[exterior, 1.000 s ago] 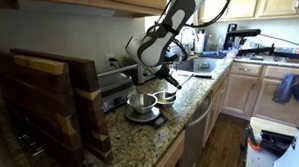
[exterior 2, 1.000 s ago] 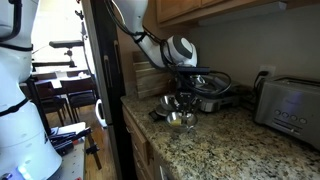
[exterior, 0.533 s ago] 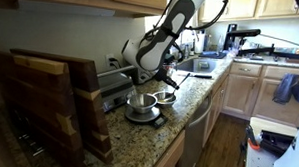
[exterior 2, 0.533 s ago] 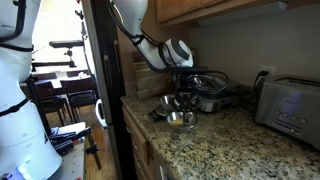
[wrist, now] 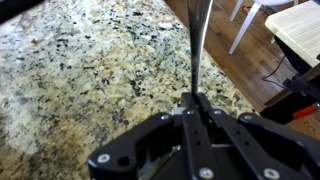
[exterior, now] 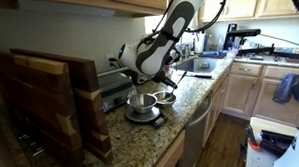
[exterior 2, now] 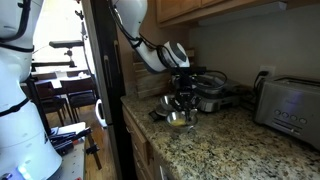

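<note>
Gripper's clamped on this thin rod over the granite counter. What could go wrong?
1. The shut gripper pinches the thin grey rod only at one end; it may pivot or slip.
2. The round steel cup stands close beneath the gripper near the granite counter edge; a swing could knock it off.

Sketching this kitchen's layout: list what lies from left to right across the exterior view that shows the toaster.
white machine → metal bowl → black appliance → wall outlet → toaster
</note>
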Tool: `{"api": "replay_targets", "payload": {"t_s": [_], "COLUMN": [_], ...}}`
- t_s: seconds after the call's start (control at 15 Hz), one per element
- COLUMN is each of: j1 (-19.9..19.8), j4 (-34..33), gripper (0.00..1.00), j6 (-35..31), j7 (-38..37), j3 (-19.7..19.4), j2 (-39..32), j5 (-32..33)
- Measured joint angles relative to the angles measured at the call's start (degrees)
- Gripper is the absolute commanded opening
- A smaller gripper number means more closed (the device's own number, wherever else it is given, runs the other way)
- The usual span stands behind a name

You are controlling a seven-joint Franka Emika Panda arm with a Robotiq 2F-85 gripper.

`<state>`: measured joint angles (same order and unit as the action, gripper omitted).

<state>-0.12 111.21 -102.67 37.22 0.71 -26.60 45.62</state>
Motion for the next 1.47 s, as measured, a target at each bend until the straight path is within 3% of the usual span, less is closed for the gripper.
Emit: {"api": "replay_targets", "payload": {"t_s": [0.87, 1.47], "j1": [-0.02, -0.78], "j4": [-0.03, -0.48], "gripper": [0.02, 0.02], "j6": [-0.13, -1.32], "j7": [0.39, 1.74], "j3": [0.59, 0.88], "j2": [-1.12, -1.11], "j5": [-0.35, -7.11]}}
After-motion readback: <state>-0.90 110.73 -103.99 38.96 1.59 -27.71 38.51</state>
